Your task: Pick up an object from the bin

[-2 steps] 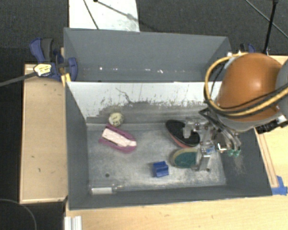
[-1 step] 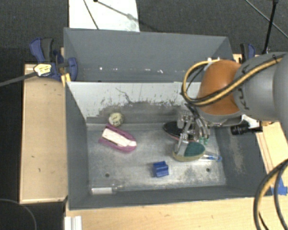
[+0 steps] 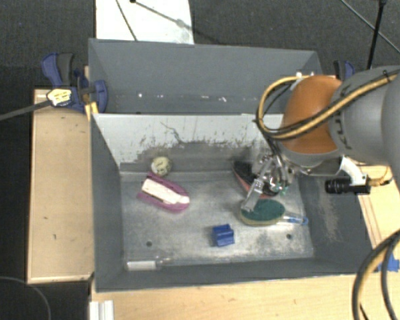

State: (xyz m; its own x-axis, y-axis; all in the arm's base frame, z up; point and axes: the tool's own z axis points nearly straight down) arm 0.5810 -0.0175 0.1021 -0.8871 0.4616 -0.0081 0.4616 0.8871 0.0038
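The gripper [image 3: 259, 191] hangs low over the right part of the bin [image 3: 187, 79] floor, its tip at the upper left edge of one round green disc [image 3: 265, 212], which lies flat on a paler base. Whether the gripper is open or closed cannot be told, because its metal parts blur together under the wrist, and it is just as unclear whether it touches the disc. Just behind it, partly hidden by the gripper, lies one dark thing with a red edge [image 3: 242, 171]; its kind is hard to make out. One thin blue rod [image 3: 293, 221] pokes out from the disc's right side, its near end hidden beneath the disc. Further left are one small blue block [image 3: 222, 235] near the front, one purple and white piece [image 3: 164, 194] mid-floor, and one pale ball [image 3: 161, 165] by the back wall. One pale stick [image 3: 141, 265] lies in the front left corner. The orange cover [image 3: 310, 112] and looped cables hide the bin's right rear corner.
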